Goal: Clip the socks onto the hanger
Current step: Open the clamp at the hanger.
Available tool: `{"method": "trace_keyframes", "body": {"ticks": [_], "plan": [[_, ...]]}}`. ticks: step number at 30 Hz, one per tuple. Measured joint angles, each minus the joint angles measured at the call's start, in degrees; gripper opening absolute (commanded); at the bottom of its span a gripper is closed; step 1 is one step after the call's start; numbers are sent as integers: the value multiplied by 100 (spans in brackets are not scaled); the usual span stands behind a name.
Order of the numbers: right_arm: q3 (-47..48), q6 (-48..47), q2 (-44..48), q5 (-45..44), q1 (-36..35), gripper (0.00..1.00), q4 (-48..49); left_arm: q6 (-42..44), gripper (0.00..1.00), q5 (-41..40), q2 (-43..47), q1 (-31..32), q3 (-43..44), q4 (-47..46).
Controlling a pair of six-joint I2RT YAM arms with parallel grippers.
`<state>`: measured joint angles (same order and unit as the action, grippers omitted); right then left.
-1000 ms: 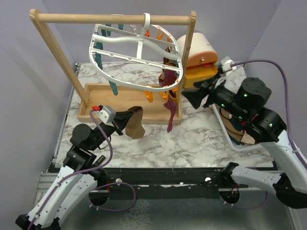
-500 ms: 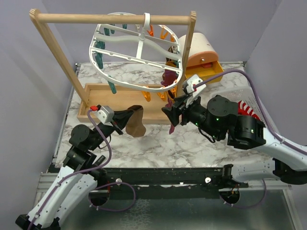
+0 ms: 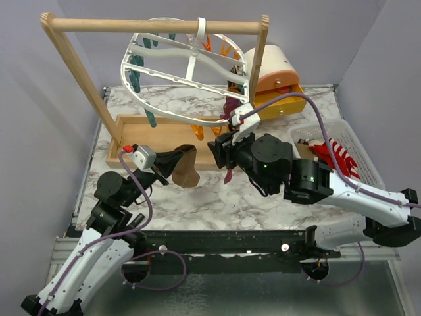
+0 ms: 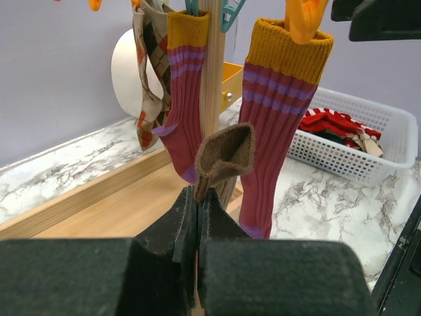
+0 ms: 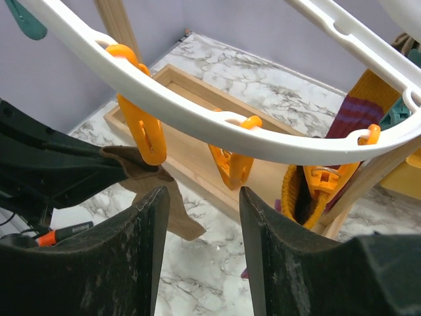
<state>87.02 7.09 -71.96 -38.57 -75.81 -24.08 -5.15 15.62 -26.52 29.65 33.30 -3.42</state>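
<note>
The brown sock was clamped in the left gripper in front of the wooden tray, raised presumably for an orange clip on the hanger. The right gripper was spread beneath that clip, likely to open it.

White-and-black arms, purple cables

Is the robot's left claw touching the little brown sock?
Touching. The left wrist view shows the left claw pinched shut on the brown sock, whose end sticks up from between its tips.
</note>
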Motion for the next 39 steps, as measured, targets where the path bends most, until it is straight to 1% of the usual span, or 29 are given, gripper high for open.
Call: {"method": "trace_keyframes", "body": {"ticks": [4, 9, 16, 21, 26, 30, 34, 39], "plan": [[-149, 50, -42, -354, -17, 51, 385, 0, 0, 0, 0, 0, 0, -2], [-476, 46, 11, -789, -66, 55, 1005, 0, 0, 0, 9, 0, -15, -13], [-566, 20, -11, -1316, -114, 54, 1626, 0, 0, 0, 24, 0, -39, -33], [-568, -57, -76, -1578, -114, 53, 1897, -2, 0, 0, 24, 0, -98, -79], [-568, 2, -173, -1602, -114, 58, 1893, -4, 0, 0, 24, 0, -146, -83], [-557, 221, -153, -1550, -114, 57, 1735, -4, 0, 2, 42, 2, -179, -98], [-459, 509, -149, -1429, -114, 54, 1353, -2, 0, 0, 44, 0, -199, -118], [-358, 822, -98, -1211, -114, 54, 979, 0, 0, 0, 44, 0, -199, -122]]}}
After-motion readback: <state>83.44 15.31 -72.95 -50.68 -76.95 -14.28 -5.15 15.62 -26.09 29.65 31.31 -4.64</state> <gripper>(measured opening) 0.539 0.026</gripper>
